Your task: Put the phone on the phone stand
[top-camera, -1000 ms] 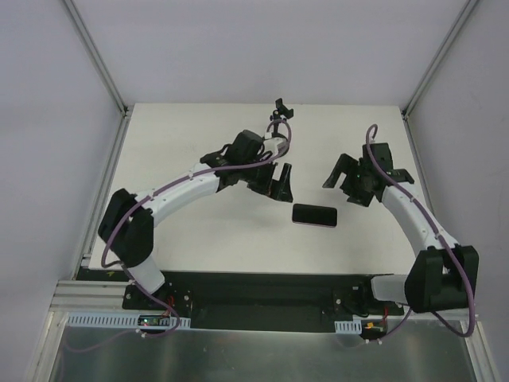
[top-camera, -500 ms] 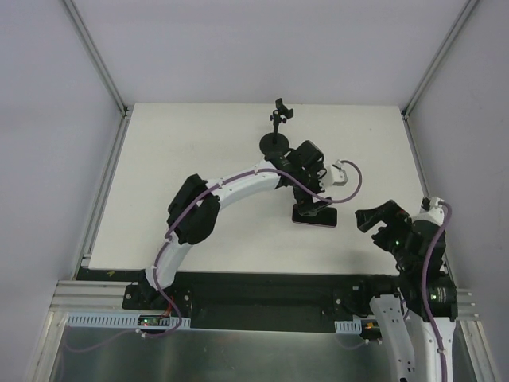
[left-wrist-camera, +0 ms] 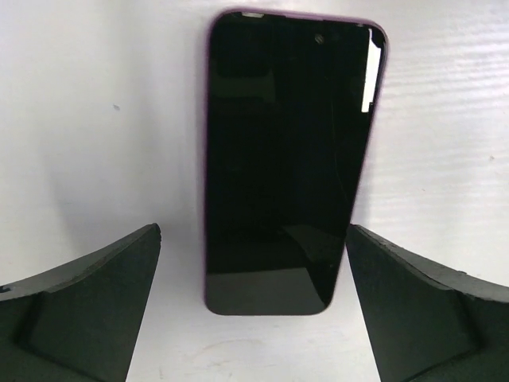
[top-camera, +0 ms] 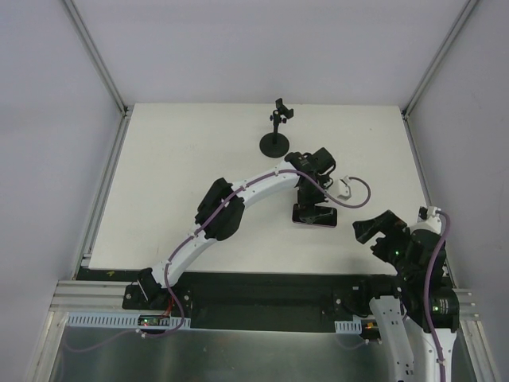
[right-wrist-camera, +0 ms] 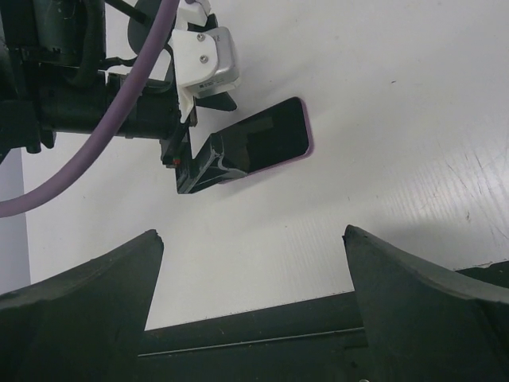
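The phone [top-camera: 320,216] lies flat on the white table, dark glossy face up, with a purple rim. My left gripper [top-camera: 305,208] is open and hangs over the phone's left end. In the left wrist view the phone [left-wrist-camera: 290,159] lies between and ahead of the spread fingers [left-wrist-camera: 87,310], untouched; the left gripper [left-wrist-camera: 253,232] holds nothing. The phone stand [top-camera: 276,137], with round base, thin post and clamp on top, stands empty at the far middle. My right gripper [top-camera: 374,231] is open and empty at the near right; its view shows the phone [right-wrist-camera: 266,142] and the left gripper [right-wrist-camera: 195,171].
The white table [top-camera: 175,175] has metal rails along its left and right sides. Its black front edge [right-wrist-camera: 262,334] lies just under my right gripper [right-wrist-camera: 251,235]. The left arm's purple cable [top-camera: 362,187] loops to the right of the phone.
My left arm moved a little from in front of the stand and settled lower at the phone's left end. My right arm pulled back from the middle right to the near right corner.
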### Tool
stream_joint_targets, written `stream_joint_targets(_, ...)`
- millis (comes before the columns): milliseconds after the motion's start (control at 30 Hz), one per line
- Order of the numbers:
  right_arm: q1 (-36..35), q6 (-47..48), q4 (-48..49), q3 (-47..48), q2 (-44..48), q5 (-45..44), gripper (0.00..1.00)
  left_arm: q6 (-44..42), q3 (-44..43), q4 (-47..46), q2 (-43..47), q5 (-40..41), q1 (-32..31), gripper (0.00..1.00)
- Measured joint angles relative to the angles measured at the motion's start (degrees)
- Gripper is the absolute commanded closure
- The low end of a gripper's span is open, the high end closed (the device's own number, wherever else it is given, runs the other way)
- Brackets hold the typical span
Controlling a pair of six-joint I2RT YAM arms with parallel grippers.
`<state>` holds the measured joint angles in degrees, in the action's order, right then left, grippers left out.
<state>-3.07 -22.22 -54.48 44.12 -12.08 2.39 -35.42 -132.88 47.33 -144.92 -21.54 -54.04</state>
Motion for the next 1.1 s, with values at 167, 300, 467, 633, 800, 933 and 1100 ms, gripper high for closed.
stream_joint_targets(167, 0.0, 0.3, -0.2, -0.9, 0.1, 0.3, 0.01, 0.2, 0.0, 3.5, -0.1, -4.2, 0.1, 0.01)
stream_joint_targets(300, 0.0, 0.4, -0.3, -1.1, 0.1, 0.9, 0.0, 0.7, -0.1, 4.5, -0.1, -6.2, 0.1, 0.01)
stream_joint_targets(467, 0.0, 0.4, -0.3, -1.1, 0.1, 1.1, 0.0, 3.1, -1.6, 5.2, -0.9, -5.0, 0.0, 0.01)
stream_joint_targets(633, 0.0, 0.3, -0.3, -1.1, 0.3, 1.1, 0.0, 6.0, -2.6, 4.0, -1.6, -1.6, -0.4, 0.01)
stream_joint_targets(800, 0.1, 0.1, -0.3, -2.4, 0.6, 1.3, 0.0, 9.2, 0.1, -0.5, -0.7, 1.8, -1.4, 0.01)
stream_joint_targets(933, 0.1, 0.1, -0.4, -2.8, 1.1, 1.4, 0.0, 10.6, 2.4, -3.3, 0.2, 4.8, -2.6, 0.03)
stream_joint_targets(1100, 0.1, 0.2, -0.5, -2.8, 1.4, 1.4, 0.0, 10.6, 5.0, -7.0, 1.0, 7.2, -4.5, 0.1)
